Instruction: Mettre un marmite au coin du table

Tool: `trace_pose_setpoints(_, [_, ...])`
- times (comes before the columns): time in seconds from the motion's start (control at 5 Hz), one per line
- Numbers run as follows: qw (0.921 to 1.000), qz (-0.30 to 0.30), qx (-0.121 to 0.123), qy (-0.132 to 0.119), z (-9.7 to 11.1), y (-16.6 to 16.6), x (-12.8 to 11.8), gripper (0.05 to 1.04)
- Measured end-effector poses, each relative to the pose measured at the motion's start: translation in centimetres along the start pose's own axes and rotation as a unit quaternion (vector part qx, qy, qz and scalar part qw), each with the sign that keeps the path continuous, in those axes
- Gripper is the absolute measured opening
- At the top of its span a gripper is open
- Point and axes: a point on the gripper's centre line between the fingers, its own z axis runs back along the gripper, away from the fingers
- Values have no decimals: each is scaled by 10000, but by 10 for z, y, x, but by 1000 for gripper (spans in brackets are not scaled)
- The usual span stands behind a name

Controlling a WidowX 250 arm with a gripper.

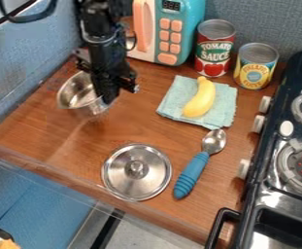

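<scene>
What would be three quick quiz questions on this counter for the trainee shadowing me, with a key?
1. What lies on the folded cloth?
2. True or false: the metal lid is off the pot, on the table.
3. Multiple choice: the pincer is nearest to
a) the spoon
b) the pot
c) the stove

Key: 1. banana; 2. true; 3. b

Soft, fairly bright light from a source I cannot place spreads over the wooden desk (75,151), with pale sheen towards its front left corner, muted shading around the cans (215,47) by its back edge, and white glints on the saucepan (77,93), lid (122,177) and stove (276,200).
</scene>
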Motion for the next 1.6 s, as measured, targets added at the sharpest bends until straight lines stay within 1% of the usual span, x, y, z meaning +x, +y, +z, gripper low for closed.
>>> trace_pose_setpoints(0.2, [9999,-66,89,92,-15,5,14,70])
trace_pose_setpoints(0.4, [9994,-198,163,219,-35,10,27,70])
trace_pose_setpoints(0.6, [9989,-328,237,240,-48,16,44,70])
trace_pose_setpoints(0.8, [9989,-401,155,208,-48,10,47,109])
trace_pose_setpoints(1.0, [9991,-312,-119,267,-51,-2,43,271])
trace_pose_setpoints(1.2, [9999,-83,-94,93,-25,1,47,578])
trace_pose_setpoints(1.4, [9997,128,-214,18,0,1,45,869])
trace_pose_setpoints(1.6, [9992,203,-336,-16,20,0,39,1007])
